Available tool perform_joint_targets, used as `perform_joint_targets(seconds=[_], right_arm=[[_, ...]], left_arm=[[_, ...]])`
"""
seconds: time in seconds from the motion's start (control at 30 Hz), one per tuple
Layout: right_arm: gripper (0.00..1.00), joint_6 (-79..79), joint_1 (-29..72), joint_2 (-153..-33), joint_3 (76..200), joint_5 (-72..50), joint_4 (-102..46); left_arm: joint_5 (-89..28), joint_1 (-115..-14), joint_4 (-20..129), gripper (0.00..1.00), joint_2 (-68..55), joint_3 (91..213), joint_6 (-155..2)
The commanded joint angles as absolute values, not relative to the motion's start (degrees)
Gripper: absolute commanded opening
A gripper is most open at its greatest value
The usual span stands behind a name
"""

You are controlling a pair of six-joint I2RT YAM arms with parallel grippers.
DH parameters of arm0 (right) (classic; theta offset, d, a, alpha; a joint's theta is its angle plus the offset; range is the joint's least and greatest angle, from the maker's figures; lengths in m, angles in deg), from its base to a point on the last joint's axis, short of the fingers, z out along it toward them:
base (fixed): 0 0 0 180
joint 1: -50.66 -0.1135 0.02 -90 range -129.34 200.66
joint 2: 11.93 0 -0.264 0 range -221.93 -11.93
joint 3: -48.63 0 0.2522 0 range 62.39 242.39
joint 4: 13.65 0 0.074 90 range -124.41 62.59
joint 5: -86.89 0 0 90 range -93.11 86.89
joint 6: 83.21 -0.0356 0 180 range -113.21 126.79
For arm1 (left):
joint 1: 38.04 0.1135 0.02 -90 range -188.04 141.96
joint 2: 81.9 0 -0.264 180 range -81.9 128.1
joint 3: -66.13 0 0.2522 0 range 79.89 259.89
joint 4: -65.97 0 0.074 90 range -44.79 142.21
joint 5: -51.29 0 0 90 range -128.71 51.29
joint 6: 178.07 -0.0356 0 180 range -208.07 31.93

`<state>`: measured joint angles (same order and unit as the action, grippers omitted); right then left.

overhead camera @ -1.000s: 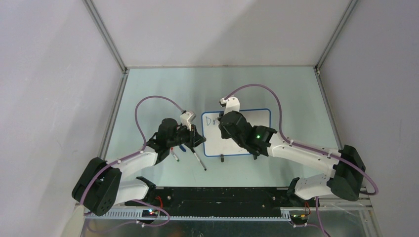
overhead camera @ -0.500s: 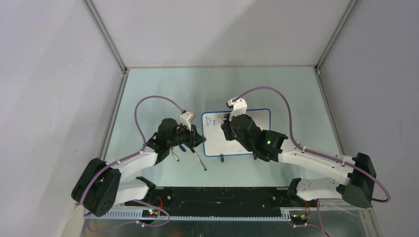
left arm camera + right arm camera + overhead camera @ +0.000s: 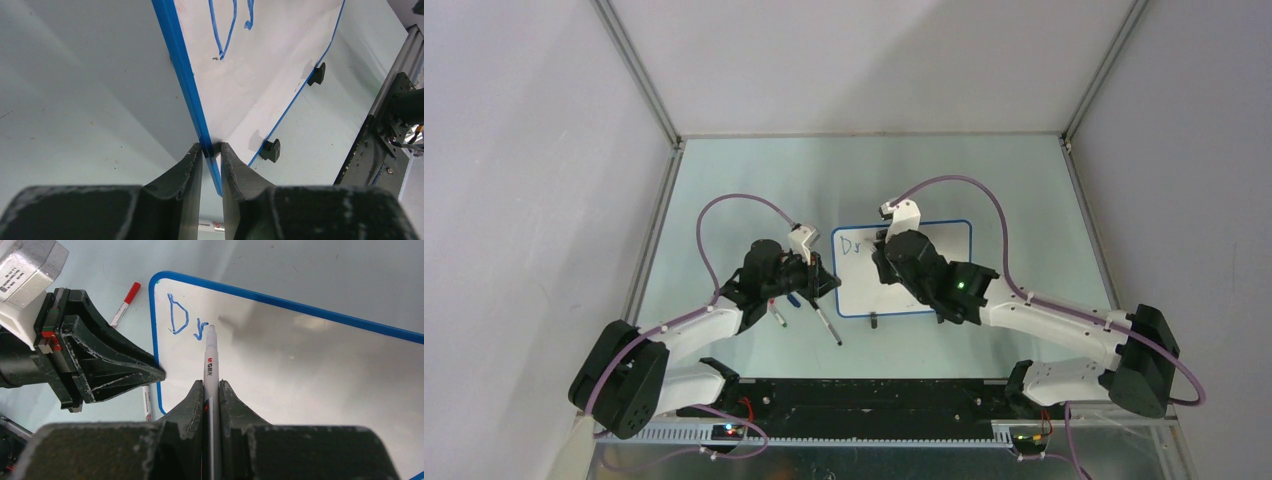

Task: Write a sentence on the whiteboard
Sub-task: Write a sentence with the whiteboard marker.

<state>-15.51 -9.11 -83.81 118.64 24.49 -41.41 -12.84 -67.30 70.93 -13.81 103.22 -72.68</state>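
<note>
At whiteboard (image 3: 854,288) left rim: left gripper (image 3: 211,147) pinching edge | over whiteboard: right gripper (image 3: 211,386) clamped on marker (image 3: 210,360), tip by "Dr" (image 3: 186,316)

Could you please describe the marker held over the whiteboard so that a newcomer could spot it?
Find the blue-rimmed whiteboard on the table. At its left end, the right claw grips a white marker, tip by the blue letters "Dr". Unlike the red-capped marker lying off the board, it is held.
</note>
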Motion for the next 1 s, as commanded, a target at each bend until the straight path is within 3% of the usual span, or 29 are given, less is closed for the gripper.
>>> perform_joint_targets(seconds=[0.0, 0.97], right_arm=[[0.0, -15.95, -8.71, -84.79, 118.85, 24.86, -39.71], [0.0, -16.44, -7.49, -86.74, 118.9, 23.66, -39.17]], left_arm=[[-12.95, -67.52, 71.97, 0.24, -14.73, 104.24, -74.19], [-12.96, -67.7, 71.86, 0.24, -14.93, 104.15, -74.27]])
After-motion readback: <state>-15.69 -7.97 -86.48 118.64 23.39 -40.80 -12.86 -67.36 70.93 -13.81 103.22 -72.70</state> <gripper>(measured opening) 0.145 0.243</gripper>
